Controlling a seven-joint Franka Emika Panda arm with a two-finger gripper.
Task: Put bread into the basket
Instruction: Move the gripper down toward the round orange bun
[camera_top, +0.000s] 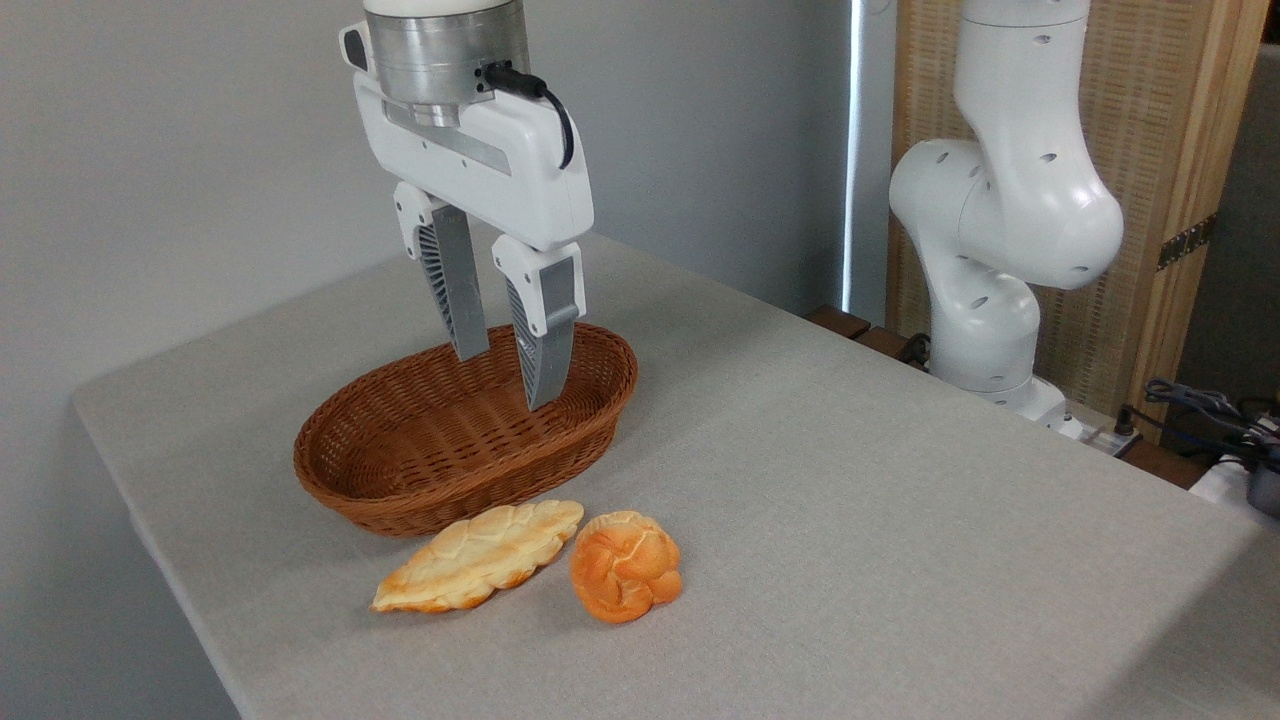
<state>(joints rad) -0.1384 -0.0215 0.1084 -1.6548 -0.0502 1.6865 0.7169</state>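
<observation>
While the oval brown woven wicker basket (420, 455) sits toward the left of the grey cloth-covered table (850, 500), the white two-finger gripper (505, 378) hangs above it, its ribbed grey fingers (455, 290) parted and grasping nothing. Just in front of the basket lies a pale, flat leaf-shaped loaf (480, 556), touching or nearly touching its wall. Right beside that loaf rests the small round knotted orange-golden bun (625, 566), on the cloth, outside the basket. Further right stands the white robot arm base (1000, 230).
</observation>
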